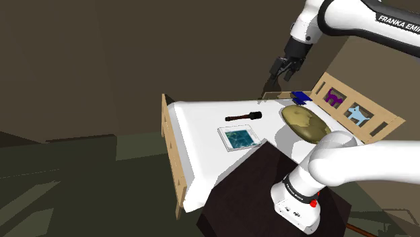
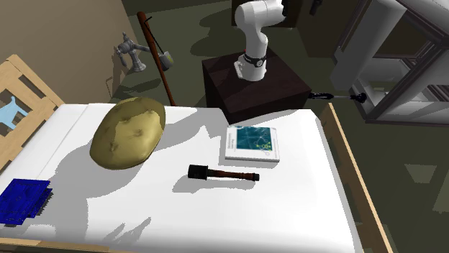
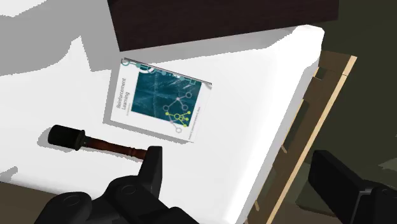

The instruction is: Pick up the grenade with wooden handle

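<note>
My gripper (image 3: 245, 183) hangs released. The grenade (image 2: 223, 173), at the book's (image 2: 252, 142) seven o'clock in the second exterior view, looks rigid and head-heavy; I'd clasp its handle (image 2: 237, 175) near the head.

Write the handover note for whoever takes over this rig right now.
Gripper: open, holding nothing, up in the air above the bed.
Grenade: lying flat on the white bed, dark head and reddish-brown handle, beside the book but not touching it. Nothing rests on it.
Done: no grasp made; the grenade is untouched, with the wrist view looking down on it just ahead of one finger.
Left: line the fingers up across the handle, come down, close on it and lift it off the bed. Keeping clear of the book looks sensible.
</note>
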`<action>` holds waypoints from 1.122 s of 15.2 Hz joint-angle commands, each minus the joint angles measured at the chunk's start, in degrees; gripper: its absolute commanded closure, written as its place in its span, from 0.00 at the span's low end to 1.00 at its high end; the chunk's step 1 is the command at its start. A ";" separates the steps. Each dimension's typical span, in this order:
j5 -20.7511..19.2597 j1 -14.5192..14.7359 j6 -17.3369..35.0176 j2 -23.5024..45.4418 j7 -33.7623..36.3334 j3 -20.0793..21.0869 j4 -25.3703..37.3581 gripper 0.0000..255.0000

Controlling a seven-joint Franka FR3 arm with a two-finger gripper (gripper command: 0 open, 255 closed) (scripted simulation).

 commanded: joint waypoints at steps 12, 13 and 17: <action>-11.27 0.49 16.62 1.45 -23.01 -14.95 -13.44 0.00; -12.29 0.55 18.40 2.36 -25.09 -16.50 -14.08 0.00; -15.93 1.18 25.99 7.42 -33.45 -22.93 -15.59 0.00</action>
